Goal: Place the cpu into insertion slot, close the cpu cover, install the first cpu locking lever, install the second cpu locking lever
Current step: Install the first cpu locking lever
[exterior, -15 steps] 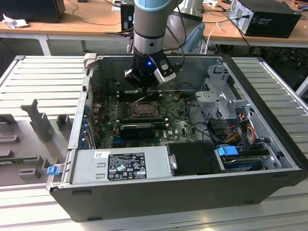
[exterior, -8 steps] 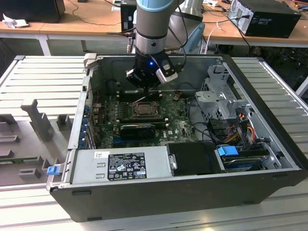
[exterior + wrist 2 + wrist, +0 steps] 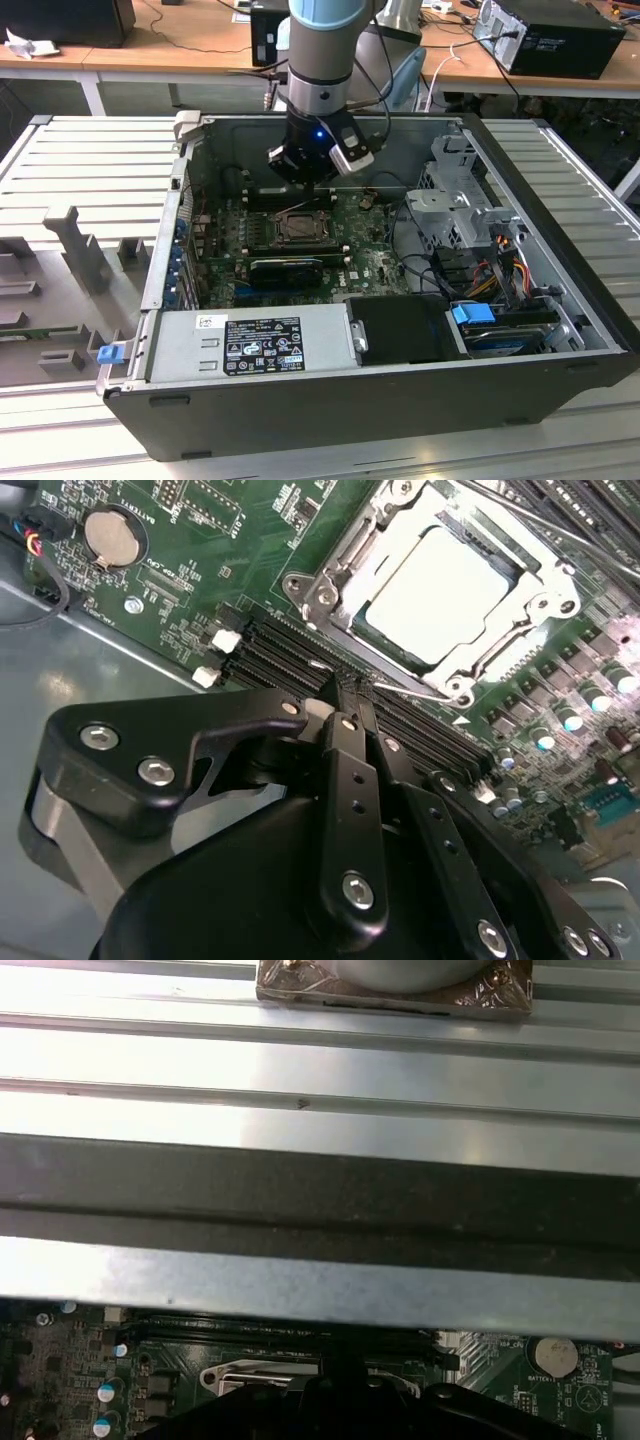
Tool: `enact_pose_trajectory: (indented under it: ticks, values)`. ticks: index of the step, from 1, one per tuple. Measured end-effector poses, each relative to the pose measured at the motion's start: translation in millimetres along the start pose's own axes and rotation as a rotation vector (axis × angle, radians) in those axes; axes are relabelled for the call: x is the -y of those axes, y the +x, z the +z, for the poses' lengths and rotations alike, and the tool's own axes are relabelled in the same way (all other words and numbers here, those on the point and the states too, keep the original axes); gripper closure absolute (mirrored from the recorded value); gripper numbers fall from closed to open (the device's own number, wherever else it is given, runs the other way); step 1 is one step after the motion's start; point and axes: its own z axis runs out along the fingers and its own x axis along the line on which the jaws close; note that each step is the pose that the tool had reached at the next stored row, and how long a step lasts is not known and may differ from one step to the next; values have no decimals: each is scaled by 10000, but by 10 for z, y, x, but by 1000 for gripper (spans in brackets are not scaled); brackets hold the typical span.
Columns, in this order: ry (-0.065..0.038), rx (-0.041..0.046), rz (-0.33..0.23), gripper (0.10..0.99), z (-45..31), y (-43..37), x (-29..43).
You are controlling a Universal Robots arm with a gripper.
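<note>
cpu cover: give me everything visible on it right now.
The cpu cover is a dull silvery metal frame with a square window, lying closed and flat over the insertion slot on the green motherboard. The pale cpu shows through the window. Thin wire levers run along its edges. The gripper hangs just beside it, not touching it.

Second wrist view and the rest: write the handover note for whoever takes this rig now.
Gripper: black fingers shut, holding nothing, tips beside the socket by the black memory slots.
Pale silvery square cpu already sits in the dark-framed insertion slot of the green motherboard.
Dull-metal frame cpu cover lies closed around the chip.
A thin wire locking lever runs along the socket edge near the fingertips; whether either lever is latched cannot be told.
</note>
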Motion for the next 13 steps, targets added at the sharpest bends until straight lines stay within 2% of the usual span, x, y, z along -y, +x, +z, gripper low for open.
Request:
enact_pose_trajectory:
  ticks: [13]
  values:
    - [10, 33, -4, 980, 152, -40, 22]
